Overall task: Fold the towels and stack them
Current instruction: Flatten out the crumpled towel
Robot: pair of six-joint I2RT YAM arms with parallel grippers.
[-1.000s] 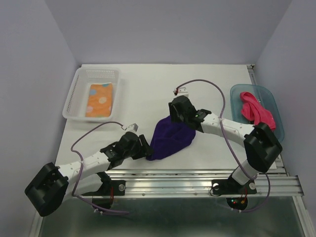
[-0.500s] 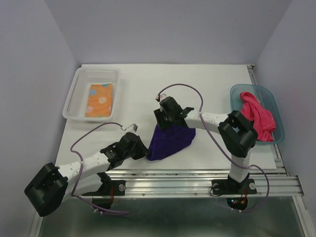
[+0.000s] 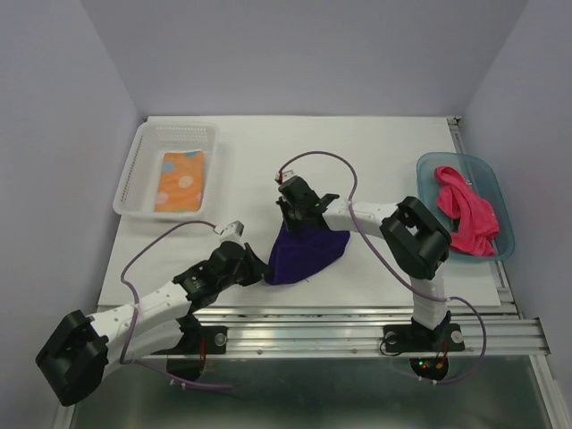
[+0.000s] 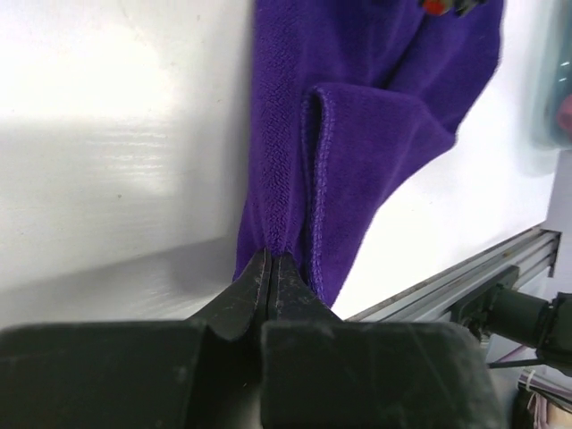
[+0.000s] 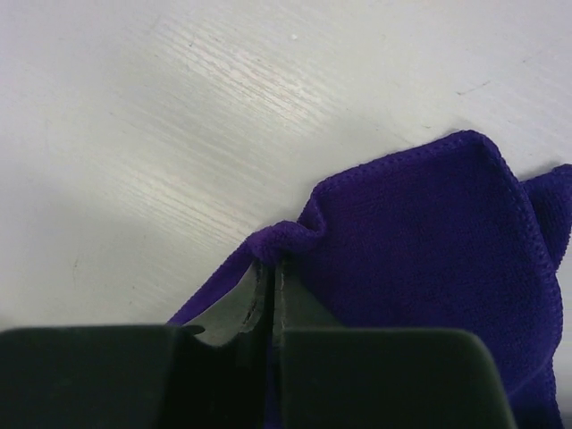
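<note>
A dark purple towel [image 3: 307, 253] lies bunched on the white table in front of both arms. My left gripper [image 3: 261, 273] is shut on its near left corner, and in the left wrist view the purple towel [image 4: 357, 134] runs away from the pinched tips [image 4: 271, 259]. My right gripper [image 3: 291, 220] is shut on the far edge; the right wrist view shows the purple towel [image 5: 429, 250] puckered at the tips [image 5: 271, 264]. An orange towel [image 3: 180, 180] with pale dots lies folded in the clear basket. The pink-red towel [image 3: 465, 209] is heaped in the teal tub.
The clear plastic basket [image 3: 136, 168] stands at the far left of the table. The teal translucent tub [image 3: 499, 188] stands at the right edge. A metal rail [image 3: 357, 326] runs along the near edge by the arm bases.
Both grippers have shut on the purple towel, the left first. The right arm moved a little left and came down to the towel. The towel is pulled into a narrower shape.
</note>
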